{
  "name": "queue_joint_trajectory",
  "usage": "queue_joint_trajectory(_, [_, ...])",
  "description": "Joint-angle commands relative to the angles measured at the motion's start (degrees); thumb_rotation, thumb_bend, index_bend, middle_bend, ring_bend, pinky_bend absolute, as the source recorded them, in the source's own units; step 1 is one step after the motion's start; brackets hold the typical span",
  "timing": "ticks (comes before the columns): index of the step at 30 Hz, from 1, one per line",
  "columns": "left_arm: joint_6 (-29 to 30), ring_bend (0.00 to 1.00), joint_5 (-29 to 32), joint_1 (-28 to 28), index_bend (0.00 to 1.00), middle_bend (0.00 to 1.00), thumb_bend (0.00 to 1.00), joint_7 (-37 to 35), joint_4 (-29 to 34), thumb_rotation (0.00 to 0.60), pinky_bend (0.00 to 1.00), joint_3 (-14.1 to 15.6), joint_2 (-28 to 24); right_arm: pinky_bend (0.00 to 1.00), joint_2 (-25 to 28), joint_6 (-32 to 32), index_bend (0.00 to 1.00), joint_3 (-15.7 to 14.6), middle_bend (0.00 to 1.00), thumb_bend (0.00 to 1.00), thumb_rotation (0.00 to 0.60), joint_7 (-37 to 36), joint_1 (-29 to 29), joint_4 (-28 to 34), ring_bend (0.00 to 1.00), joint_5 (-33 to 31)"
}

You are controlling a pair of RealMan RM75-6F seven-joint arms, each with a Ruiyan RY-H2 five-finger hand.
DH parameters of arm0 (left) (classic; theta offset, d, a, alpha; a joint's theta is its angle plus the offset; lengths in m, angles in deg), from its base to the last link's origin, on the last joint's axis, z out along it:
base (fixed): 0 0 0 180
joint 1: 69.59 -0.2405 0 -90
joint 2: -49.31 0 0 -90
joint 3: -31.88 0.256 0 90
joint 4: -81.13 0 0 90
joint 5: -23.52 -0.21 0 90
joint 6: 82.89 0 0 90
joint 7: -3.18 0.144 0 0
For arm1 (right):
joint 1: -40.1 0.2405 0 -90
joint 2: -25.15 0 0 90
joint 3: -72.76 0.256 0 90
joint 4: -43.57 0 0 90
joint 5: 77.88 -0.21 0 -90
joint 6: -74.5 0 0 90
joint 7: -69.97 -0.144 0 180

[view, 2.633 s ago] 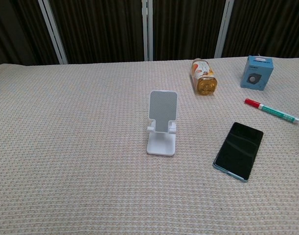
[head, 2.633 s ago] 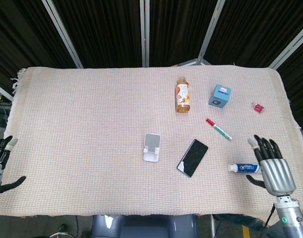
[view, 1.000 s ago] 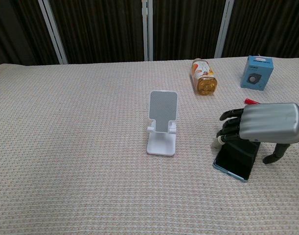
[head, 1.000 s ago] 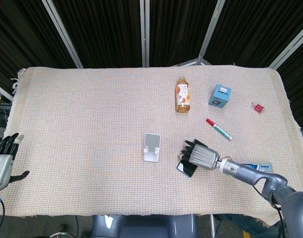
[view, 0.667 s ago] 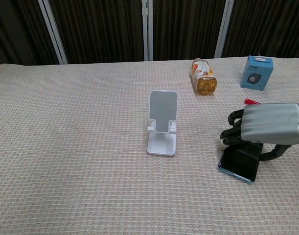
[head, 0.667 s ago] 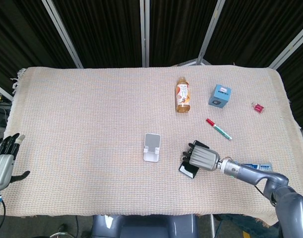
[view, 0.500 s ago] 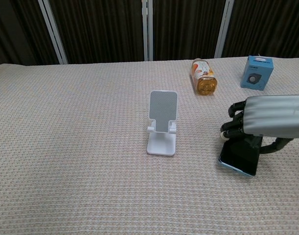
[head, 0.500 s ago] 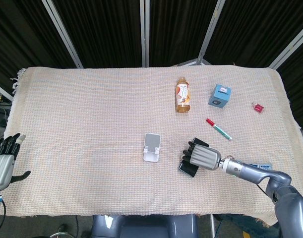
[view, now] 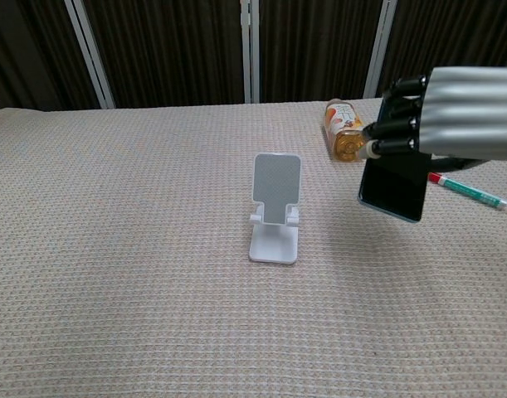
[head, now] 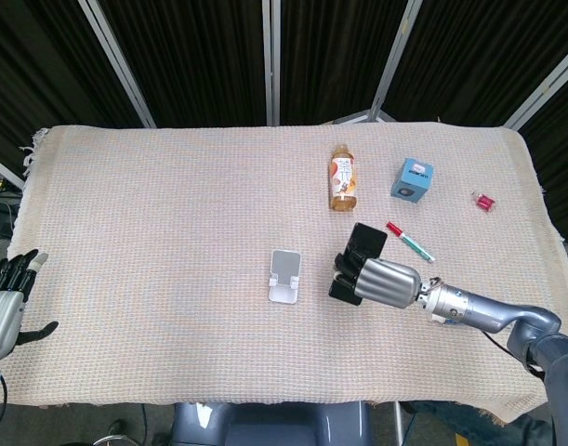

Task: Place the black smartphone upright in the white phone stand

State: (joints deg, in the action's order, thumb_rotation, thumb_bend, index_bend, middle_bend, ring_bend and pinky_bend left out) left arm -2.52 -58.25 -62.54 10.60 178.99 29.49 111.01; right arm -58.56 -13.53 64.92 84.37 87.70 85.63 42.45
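Right of centre in the head view, the right hand (head: 384,281), a smooth silver-grey shell with dark jointed fingers (view: 396,116), grips the black smartphone (head: 358,262), a thin glossy slab with rounded corners. In the chest view the phone (view: 394,184) hangs clear of the cloth at the upper right, its dark screen turned toward the camera and its lower edge tilted slightly, with the fingers wrapped over its top part. To the left of it, apart from both phone and hand, the white phone stand (view: 275,207) sits near the middle of the frame: a matte plastic back plate with rounded corners, two small lips at its foot and a flat base. Nothing stands between the phone and the stand. Everything rests on a beige woven tablecloth (head: 153,232) with a coarse waffle-like texture. Behind the hand, toward the upper right, an amber plastic bottle (head: 342,178) lies on its side, a small blue cardboard box (head: 412,178) sits further right, and a slim marker (head: 410,242) with a red cap and green barrel lies just beside the phone. A tiny red object (head: 483,200) sits near the right edge. At the lower left edge of the head view, the left hand (head: 5,302) rests off the cloth with fingers spread, holding nothing.
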Motion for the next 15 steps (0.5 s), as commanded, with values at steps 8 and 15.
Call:
queue_joint_trajectory(8, [-0.8,0.00,0.7,0.3,0.00,0.00,0.00,-2.0,-0.4,0.600,0.00,-0.2,-0.7,0.35,4.1,13.4,0.56,8.8,0.60,0.20,0.600,29.4,8.4,20.3,0.57,-0.7])
queue_joint_trajectory(15, [-2.3,0.00,2.1,0.7,0.00,0.00,0.00,-4.1,-1.7,0.600,0.00,-0.5,-1.0,0.35,0.8,25.4,0.56,10.9,0.59,0.21,0.600,43.4,10.0,24.1,0.57,-3.2])
